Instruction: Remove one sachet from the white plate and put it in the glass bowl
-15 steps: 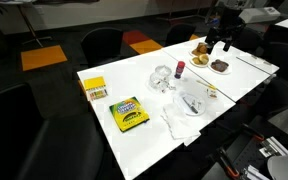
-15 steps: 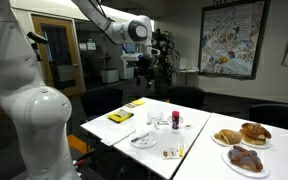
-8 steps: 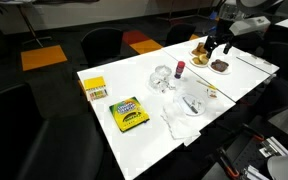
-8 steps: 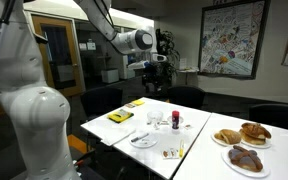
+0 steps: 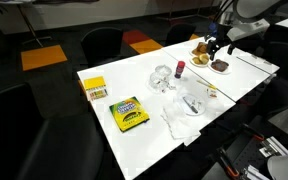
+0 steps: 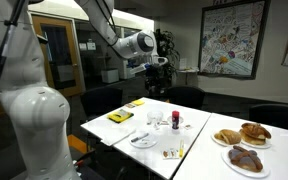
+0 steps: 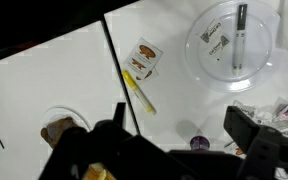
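The white plate (image 5: 191, 103) lies near the table's front edge and holds sachets and a pen; it also shows in the other exterior view (image 6: 144, 139) and at the upper right of the wrist view (image 7: 229, 45). The glass bowl (image 5: 162, 77) stands beside it, nearer the middle of the table, and also shows in an exterior view (image 6: 156, 119). My gripper (image 5: 216, 45) hangs high over the table, well apart from the plate. In the wrist view the gripper (image 7: 184, 135) has its fingers wide apart with nothing between them.
A small red-and-purple bottle (image 5: 180, 68) stands next to the bowl. Plates of brown pastries (image 5: 201, 48) (image 6: 242, 133) sit off to one side of the gripper. A crumpled white wrapper (image 5: 179, 122), a crayon box (image 5: 129, 113) and a yellow box (image 5: 94, 88) lie on the table. Loose sachets (image 7: 142, 57) lie off the plate.
The arm has shifted a little and the gripper has come slightly lower and toward the table. Nothing on the table has moved.
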Motion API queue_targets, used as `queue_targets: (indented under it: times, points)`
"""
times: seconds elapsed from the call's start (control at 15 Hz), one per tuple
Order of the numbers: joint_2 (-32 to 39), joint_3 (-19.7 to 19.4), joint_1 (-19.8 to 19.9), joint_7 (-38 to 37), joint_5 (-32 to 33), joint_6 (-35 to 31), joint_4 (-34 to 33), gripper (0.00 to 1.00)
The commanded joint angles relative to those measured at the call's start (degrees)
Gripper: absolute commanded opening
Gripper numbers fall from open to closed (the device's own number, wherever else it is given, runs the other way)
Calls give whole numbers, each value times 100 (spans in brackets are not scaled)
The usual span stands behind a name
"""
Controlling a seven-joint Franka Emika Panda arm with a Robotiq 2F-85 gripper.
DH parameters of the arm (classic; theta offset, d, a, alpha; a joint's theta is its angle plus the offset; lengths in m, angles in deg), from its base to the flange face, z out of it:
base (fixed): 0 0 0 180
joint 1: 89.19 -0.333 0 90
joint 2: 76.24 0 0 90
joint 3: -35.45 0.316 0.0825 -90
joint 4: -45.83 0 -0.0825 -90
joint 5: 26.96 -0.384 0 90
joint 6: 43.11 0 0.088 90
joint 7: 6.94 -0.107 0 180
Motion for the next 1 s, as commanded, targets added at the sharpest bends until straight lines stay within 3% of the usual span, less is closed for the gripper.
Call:
queue_targets:
  times: [0.0,0.13,0.33,0.73,0.93]
  points:
    - [2,55,55,4,-9,15,-11,100]
    - [-37,82,39,-13,134,-57,44,100]
    - [0,226,-37,-278,761,-984,365,100]
    - [37,449,-31,-1950,2685,-3237,1242,100]
    - [30,420,-32,-2946,3363,-4020,1471,100]
